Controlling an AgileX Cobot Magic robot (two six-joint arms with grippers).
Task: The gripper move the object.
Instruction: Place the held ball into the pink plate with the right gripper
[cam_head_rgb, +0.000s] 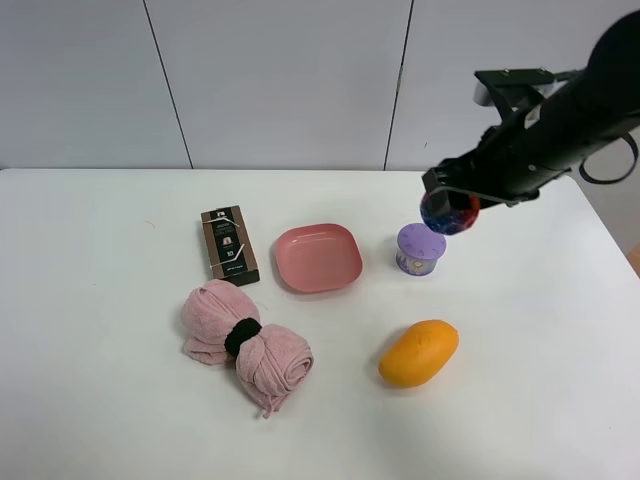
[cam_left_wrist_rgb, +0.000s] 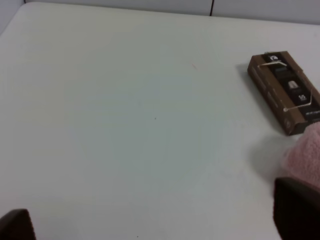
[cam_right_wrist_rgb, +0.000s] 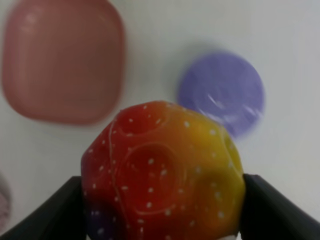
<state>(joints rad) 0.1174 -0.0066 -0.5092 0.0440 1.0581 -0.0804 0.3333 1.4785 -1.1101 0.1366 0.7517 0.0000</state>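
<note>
My right gripper (cam_head_rgb: 449, 205) is shut on the small mottled ball (cam_head_rgb: 449, 212) and holds it in the air, just above and to the right of the lilac round container (cam_head_rgb: 420, 249). In the right wrist view the ball (cam_right_wrist_rgb: 162, 172) is red, orange and yellow with dimples and white specks, clamped between the two black fingers (cam_right_wrist_rgb: 272, 212). The lilac container (cam_right_wrist_rgb: 221, 92) and the pink plate (cam_right_wrist_rgb: 62, 60) lie below it, blurred. The left gripper shows only as dark finger tips (cam_left_wrist_rgb: 296, 210) at the edges of the left wrist view, spread apart and empty, over bare table.
A pink square plate (cam_head_rgb: 317, 257) sits mid-table. A brown box (cam_head_rgb: 229, 244) lies left of it and also shows in the left wrist view (cam_left_wrist_rgb: 285, 91). A rolled pink towel (cam_head_rgb: 245, 343) lies in front. An orange-yellow mango (cam_head_rgb: 418, 352) lies at the front right.
</note>
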